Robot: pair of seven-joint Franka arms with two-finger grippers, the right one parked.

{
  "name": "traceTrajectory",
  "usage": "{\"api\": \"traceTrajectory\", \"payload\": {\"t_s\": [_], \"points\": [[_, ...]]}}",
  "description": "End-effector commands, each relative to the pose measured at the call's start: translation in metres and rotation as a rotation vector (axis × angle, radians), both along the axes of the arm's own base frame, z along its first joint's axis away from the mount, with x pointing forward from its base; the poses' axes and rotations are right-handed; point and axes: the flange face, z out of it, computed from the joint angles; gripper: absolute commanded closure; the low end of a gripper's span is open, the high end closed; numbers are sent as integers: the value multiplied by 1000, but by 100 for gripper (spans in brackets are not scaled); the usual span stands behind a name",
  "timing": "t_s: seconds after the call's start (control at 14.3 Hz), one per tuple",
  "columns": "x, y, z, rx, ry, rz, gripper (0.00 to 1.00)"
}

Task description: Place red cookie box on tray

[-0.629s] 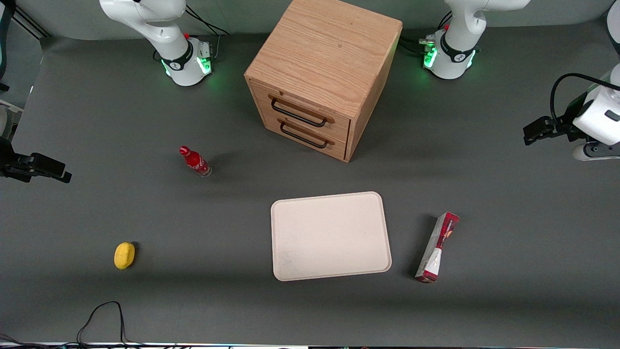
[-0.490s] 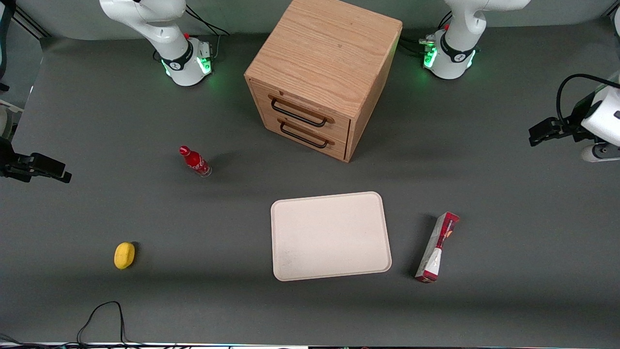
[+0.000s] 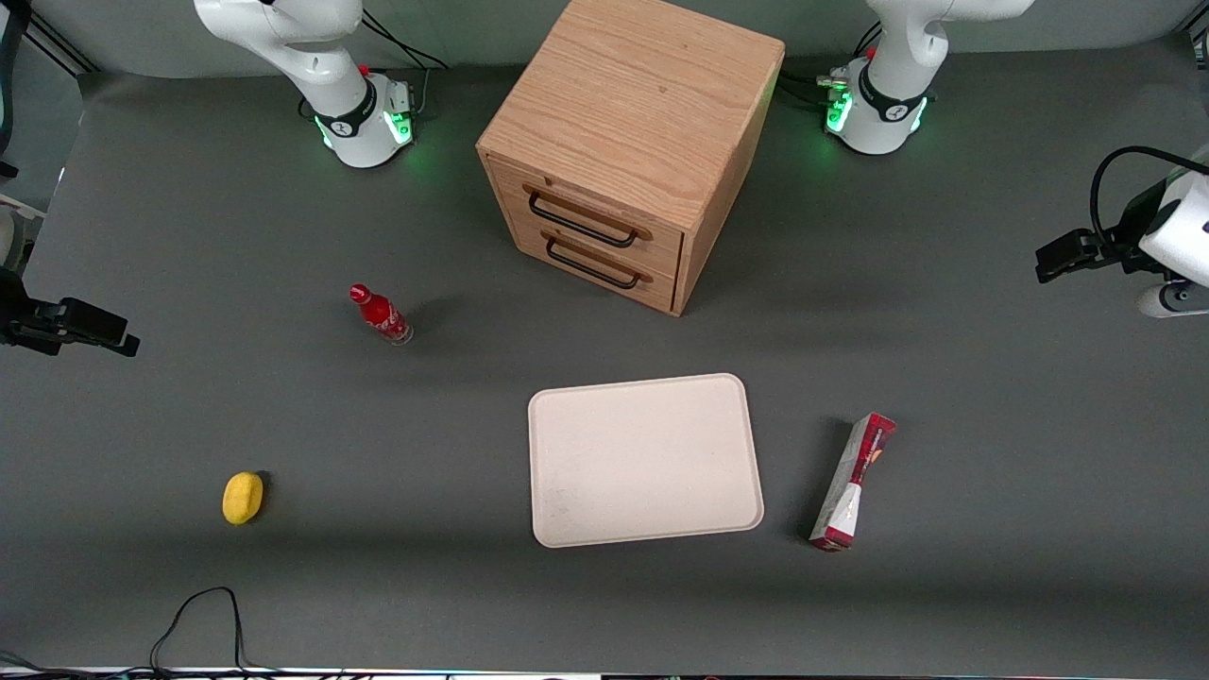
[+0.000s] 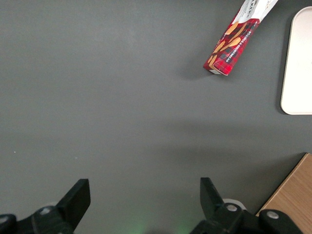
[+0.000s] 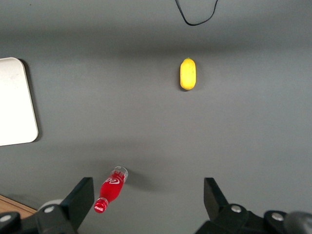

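Hand (image 4: 141, 195) farther outward — fingers apart.

Tool (image 4: 141, 195) hovering at the working arm's end of the surface (image 3: 992, 397), fingers spread, well apart from the red cookie box (image 3: 853, 482), box lying just beside the tray (image 3: 644, 460), drawer cabinet (image 3: 628, 151) farther from the camera than the tray

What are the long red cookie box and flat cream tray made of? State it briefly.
Long red cookie box: likely printed cardboard, with sharp folded edges and flat printed faces. Flat cream tray: probably matte plastic or fibre, moulded rim, no shine. The open gripper hovers apart from both, toward the working arm's end.
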Motion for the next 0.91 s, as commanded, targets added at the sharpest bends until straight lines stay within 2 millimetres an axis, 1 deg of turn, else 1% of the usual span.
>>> {"api": "traceTrajectory", "payload": {"t_s": [0.0, 0.21, 0.42, 0.49, 0.56, 0.7, 0.84], "points": [[2, 1, 6, 4, 11, -3, 0], [3, 1, 5, -3, 12, -18, 0], [4, -6, 5, -3, 12, -30, 0], [6, -11, 5, 0, 12, -41, 0], [12, -16, 9, 1, -1, -47, 0], [31, -28, 19, 6, -8, -58, 0], [64, -41, 17, 9, 3, -63, 0]]}}
